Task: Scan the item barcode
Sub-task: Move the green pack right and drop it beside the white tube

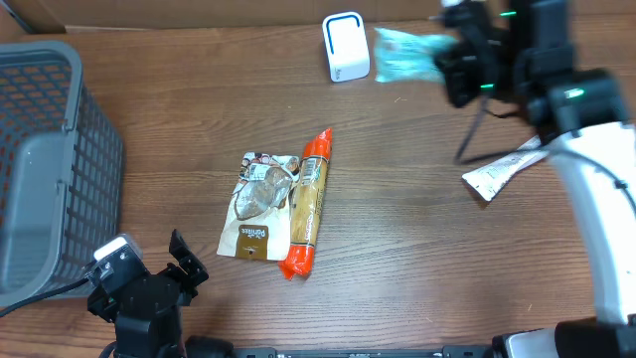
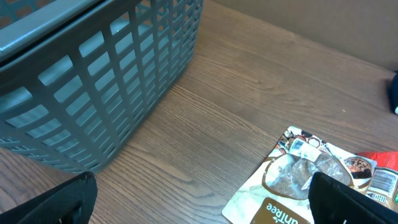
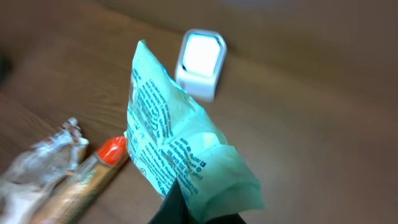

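Your right claw (image 1: pixel 452 63) is gripping the mint-green packet (image 1: pixel 405 55) near the tabletop's (image 1: pixel 417 239) far edge, just beside the white scanner (image 1: pixel 345 47); you should be tilting its printed side squarely toward it, holding the film flat and uncreased

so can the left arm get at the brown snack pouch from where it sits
Probably yes: the left gripper is open and has the snack pouch off to its right, with only bare table between them; the basket stands off to the side.

Even soft light, faint shadows; right wrist view blurred, scanner (image 3: pixel 200 59) glaring
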Available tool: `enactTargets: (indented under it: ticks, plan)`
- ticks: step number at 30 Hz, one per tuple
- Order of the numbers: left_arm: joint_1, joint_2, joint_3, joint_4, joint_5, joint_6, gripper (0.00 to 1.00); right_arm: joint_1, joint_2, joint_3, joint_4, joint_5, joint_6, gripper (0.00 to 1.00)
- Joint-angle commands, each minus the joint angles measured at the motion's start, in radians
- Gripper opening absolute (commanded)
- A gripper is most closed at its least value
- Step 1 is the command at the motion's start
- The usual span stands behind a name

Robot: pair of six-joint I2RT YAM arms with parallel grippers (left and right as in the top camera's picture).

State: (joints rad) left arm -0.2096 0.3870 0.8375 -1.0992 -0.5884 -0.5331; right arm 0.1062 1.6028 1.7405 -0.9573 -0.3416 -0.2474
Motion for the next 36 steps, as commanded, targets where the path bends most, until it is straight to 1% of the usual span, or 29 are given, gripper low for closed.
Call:
enactTargets:
  ticks: [1, 5, 8, 14, 16, 19, 22, 24, 25, 26, 28, 30, 36]
  plan:
    - [-0.004, -0.003, -0.002, 0.0, -0.017, -0.014, 1.0, -0.142, 0.031, -0.025, -0.034, -0.192, 0.27, 0.04]
    - [-0.004, -0.003, -0.002, 0.0, -0.017, -0.014, 1.0, -0.255, 0.079, -0.1, -0.014, -0.156, 0.409, 0.04]
    - [-0.004, -0.003, -0.002, 0.0, -0.017, -0.014, 1.0, -0.297, 0.129, -0.154, 0.012, -0.067, 0.483, 0.04]
    - [-0.004, -0.003, -0.002, 0.0, -0.017, -0.014, 1.0, -0.311, 0.222, -0.272, 0.172, 0.048, 0.516, 0.04]
    - [-0.004, -0.003, -0.002, 0.0, -0.017, -0.014, 1.0, -0.311, 0.242, -0.304, 0.213, 0.1, 0.561, 0.04]
    - [-0.004, -0.003, -0.002, 0.0, -0.017, -0.014, 1.0, -0.311, 0.262, -0.339, 0.247, 0.199, 0.615, 0.04]
    - [-0.004, -0.003, -0.002, 0.0, -0.017, -0.014, 1.0, -0.311, 0.262, -0.341, 0.237, 0.23, 0.615, 0.05]
    - [-0.004, -0.003, -0.002, 0.0, -0.017, -0.014, 1.0, -0.312, 0.262, -0.341, 0.225, 0.241, 0.614, 0.21]
    - [-0.004, -0.003, -0.002, 0.0, -0.017, -0.014, 1.0, -0.311, 0.262, -0.341, 0.218, 0.245, 0.614, 0.32]
    - [-0.004, -0.003, -0.002, 0.0, -0.017, -0.014, 1.0, -0.311, 0.262, -0.341, 0.211, 0.245, 0.614, 0.37]
    - [-0.004, -0.003, -0.002, 0.0, -0.017, -0.014, 1.0, -0.311, 0.262, -0.341, 0.2, 0.244, 0.615, 0.44]
    - [-0.004, -0.003, -0.002, 0.0, -0.017, -0.014, 0.99, -0.311, 0.262, -0.34, 0.188, 0.248, 0.615, 0.47]
    - [-0.004, -0.003, -0.002, 0.0, -0.017, -0.014, 1.0, -0.309, 0.26, -0.293, 0.124, 0.243, 0.614, 0.46]
